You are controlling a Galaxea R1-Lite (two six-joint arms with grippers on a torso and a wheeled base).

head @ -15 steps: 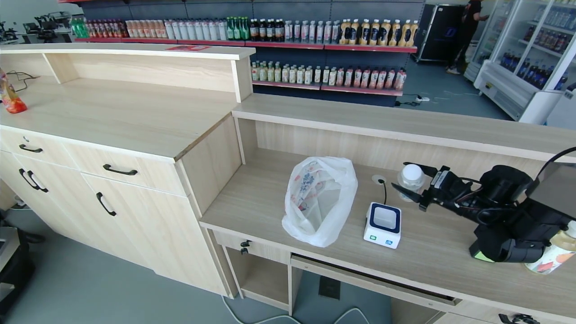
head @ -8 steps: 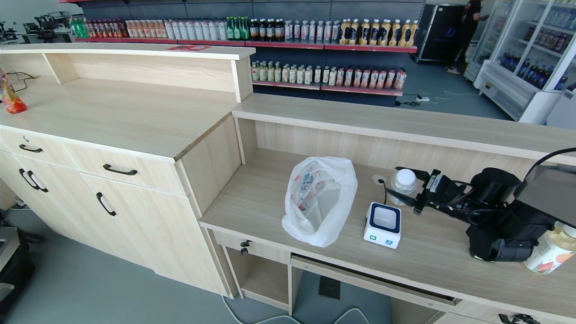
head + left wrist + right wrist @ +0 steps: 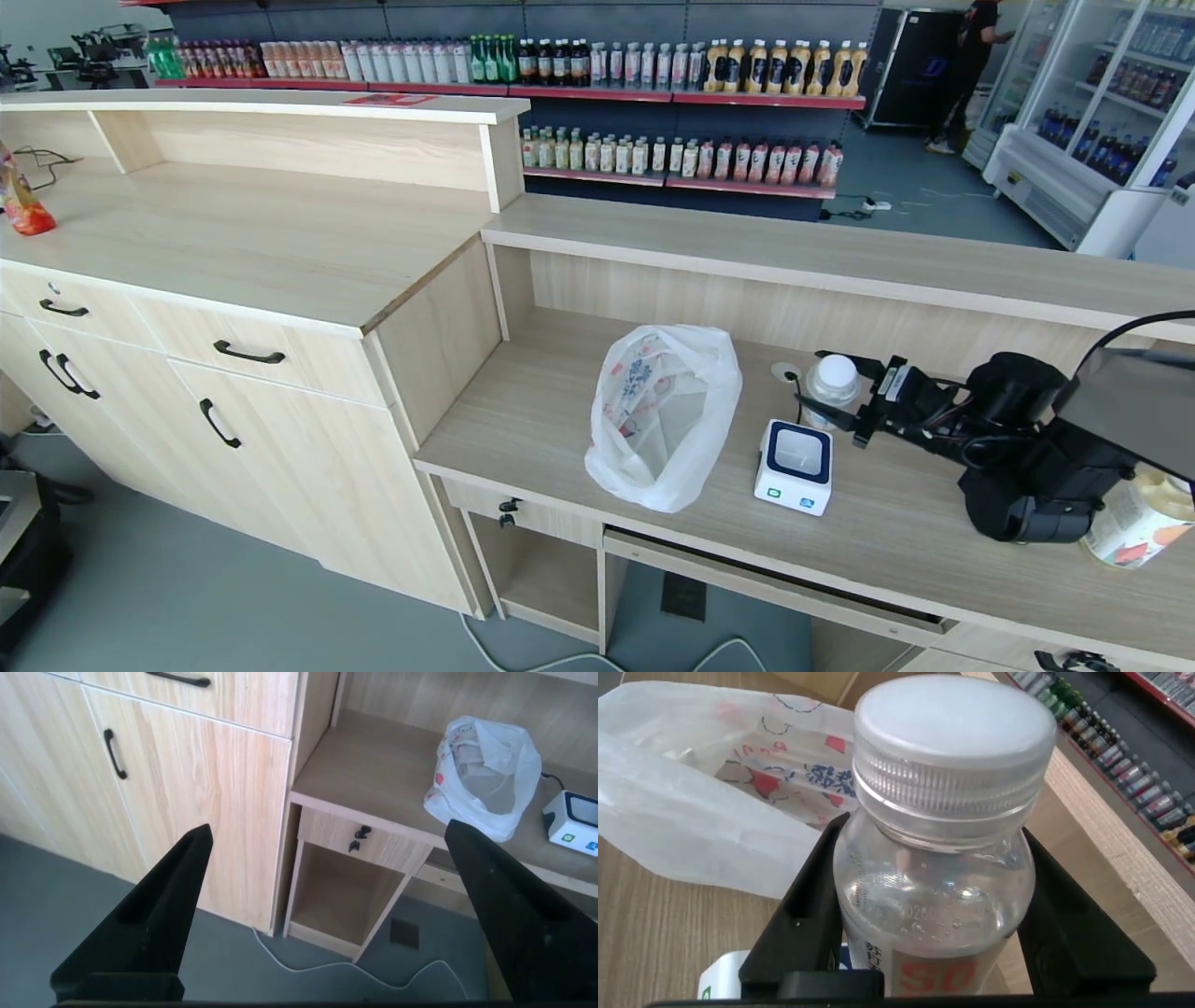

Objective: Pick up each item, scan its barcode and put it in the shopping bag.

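**Right fingers gripping the bottle by the scanner**

The right fingers point(image 3: 834, 416) are clamping a clear, white-capped bottle point(image 3: 832, 375) upright over the worktop point(image 3: 896, 523). The scanner point(image 3: 794, 454) is sitting just beside their tips, and the open shopping bag point(image 3: 665, 411) is lying beyond it. A second bottle point(image 3: 1141, 521) is standing behind them, partly hidden by the arm. The left fingers point(image 3: 154, 905) are gaping wide, holding nothing.
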